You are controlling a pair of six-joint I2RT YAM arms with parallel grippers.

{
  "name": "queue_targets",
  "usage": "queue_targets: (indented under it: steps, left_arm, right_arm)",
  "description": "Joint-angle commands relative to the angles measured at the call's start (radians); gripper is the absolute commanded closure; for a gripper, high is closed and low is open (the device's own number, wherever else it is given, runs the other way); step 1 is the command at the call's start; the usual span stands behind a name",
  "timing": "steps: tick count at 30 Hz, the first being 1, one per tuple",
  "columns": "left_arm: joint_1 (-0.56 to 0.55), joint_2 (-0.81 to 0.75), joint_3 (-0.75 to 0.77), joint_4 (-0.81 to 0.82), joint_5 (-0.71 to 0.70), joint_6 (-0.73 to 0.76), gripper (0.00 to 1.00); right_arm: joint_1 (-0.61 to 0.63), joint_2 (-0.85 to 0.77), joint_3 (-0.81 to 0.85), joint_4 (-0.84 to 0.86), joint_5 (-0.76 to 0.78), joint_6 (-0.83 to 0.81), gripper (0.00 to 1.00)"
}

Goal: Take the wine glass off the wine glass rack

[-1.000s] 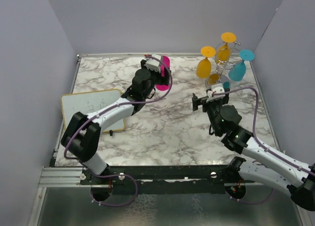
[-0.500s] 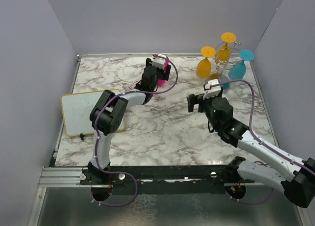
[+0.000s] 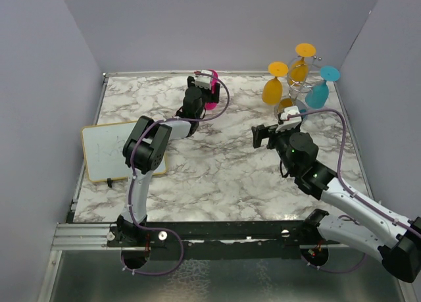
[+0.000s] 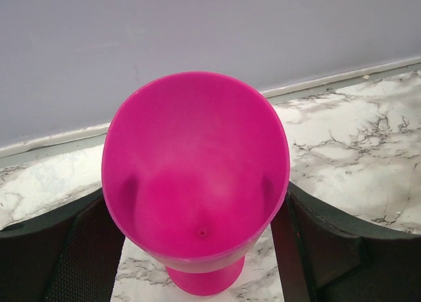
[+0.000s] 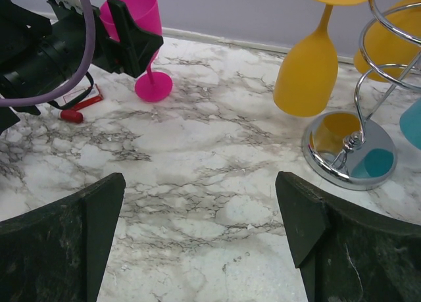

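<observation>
A pink wine glass [image 4: 197, 183] stands upright with its foot on the marble table [image 3: 223, 170] at the back middle. My left gripper [image 4: 194, 249] is shut on its bowl, one finger pressed against each side; the same glass [image 5: 141, 25] shows in the right wrist view with its foot [image 5: 153, 88] on the table. The silver wire wine glass rack [image 3: 301, 85] stands at the back right on its round shiny base [image 5: 348, 151]. Two orange glasses [image 3: 272, 90] and a teal one [image 3: 318, 93] hang upside down from it. My right gripper [image 5: 197, 229] is open and empty, left of and nearer than the rack.
A small whiteboard [image 3: 122, 151] lies at the table's left edge. A red object [image 5: 79, 108] lies on the marble by the left gripper. Grey walls close in the table on the left, back and right.
The left arm has lowered the pink glass from the air to stand upright with its foot on the table. The right gripper has shifted slightly.
</observation>
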Motion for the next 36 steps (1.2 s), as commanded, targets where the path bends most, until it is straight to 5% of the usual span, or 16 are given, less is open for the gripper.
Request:
queue_targets:
  steps: [1,6,21,25,36]
  left_arm:
    - [-0.001,0.015,0.006,0.069,0.038,0.001,0.24]
    - [-0.001,0.014,0.003,0.067,0.037,0.010,0.15]
    - [0.008,0.048,-0.018,0.061,0.020,-0.022,0.17]
    - [0.011,0.050,-0.006,0.029,0.020,-0.024,0.02]
    - [0.012,-0.098,-0.069,-0.123,0.033,-0.064,0.01]
  right_arm:
    - [-0.004,0.006,-0.010,0.039,-0.003,-0.009,0.00]
    - [-0.004,0.004,0.000,0.028,-0.008,0.003,0.00]
    - [-0.004,-0.034,-0.001,0.029,-0.022,0.006,0.00]
    - [-0.004,-0.039,0.003,0.032,-0.022,0.005,0.00]
    - [-0.004,-0.084,0.023,-0.002,-0.060,0.031,0.00]
